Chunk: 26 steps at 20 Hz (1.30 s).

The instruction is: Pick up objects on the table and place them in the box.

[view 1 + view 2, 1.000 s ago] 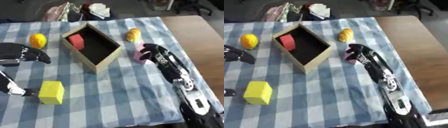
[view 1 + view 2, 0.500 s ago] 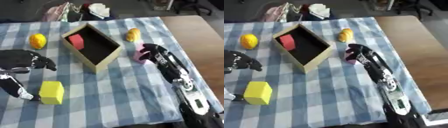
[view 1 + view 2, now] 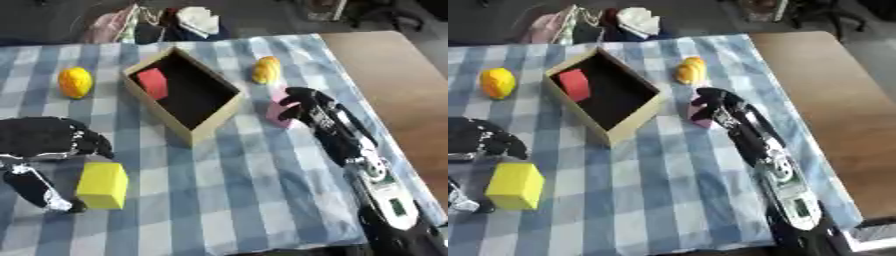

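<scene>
there, right robot hand (image 3: 304, 102) curled round upright pink block (image 3: 278, 111); left robot hand (image 3: 48, 140) relaxed open.

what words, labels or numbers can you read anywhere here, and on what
None can be read.
The box, the red block inside it, the yellow block, the pink block at the right robot hand, and the yellow-orange fruit and the bread roll show no print.
Small pale marks on the right forearm are too blurred to read.
</scene>
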Each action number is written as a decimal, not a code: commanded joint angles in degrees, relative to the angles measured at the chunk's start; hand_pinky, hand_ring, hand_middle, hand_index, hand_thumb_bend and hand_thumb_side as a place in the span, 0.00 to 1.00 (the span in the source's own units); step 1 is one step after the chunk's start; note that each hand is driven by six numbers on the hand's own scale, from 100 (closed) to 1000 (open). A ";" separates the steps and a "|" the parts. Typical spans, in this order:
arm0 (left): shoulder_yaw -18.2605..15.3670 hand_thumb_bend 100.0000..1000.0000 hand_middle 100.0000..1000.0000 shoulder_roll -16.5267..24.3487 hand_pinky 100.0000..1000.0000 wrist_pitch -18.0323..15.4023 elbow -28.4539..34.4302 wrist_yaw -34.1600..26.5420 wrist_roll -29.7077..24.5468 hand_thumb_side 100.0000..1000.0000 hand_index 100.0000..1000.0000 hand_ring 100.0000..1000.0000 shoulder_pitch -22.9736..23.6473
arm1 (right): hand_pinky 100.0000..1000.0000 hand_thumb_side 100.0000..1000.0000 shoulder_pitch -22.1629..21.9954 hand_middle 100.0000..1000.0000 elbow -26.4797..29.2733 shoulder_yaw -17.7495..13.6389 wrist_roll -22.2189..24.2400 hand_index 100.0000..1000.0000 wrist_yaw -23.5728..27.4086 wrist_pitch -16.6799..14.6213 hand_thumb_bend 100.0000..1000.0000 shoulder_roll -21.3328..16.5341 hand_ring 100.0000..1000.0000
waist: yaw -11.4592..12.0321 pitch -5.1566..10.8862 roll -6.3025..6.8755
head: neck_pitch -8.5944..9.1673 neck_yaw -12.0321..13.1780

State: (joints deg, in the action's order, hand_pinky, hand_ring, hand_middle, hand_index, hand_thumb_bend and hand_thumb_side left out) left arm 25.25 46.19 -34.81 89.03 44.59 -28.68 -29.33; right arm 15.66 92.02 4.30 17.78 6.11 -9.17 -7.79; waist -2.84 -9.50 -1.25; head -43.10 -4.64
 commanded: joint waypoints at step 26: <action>-6.05 0.14 0.56 -3.25 0.72 -5.66 -3.11 -7.13 -0.73 0.26 0.69 0.58 -9.97 | 0.74 0.65 0.91 0.64 0.87 0.13 0.18 0.80 0.35 0.04 0.00 0.02 0.58 | -0.83 1.41 -0.94 | 0.27 0.10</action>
State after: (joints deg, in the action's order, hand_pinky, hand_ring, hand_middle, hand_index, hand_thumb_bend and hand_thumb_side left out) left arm 20.21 42.49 -37.32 86.22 37.86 -26.18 -38.09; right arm 15.68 92.02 4.32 17.82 6.16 -9.14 -7.67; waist -3.71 -9.50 -1.58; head -43.08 -4.67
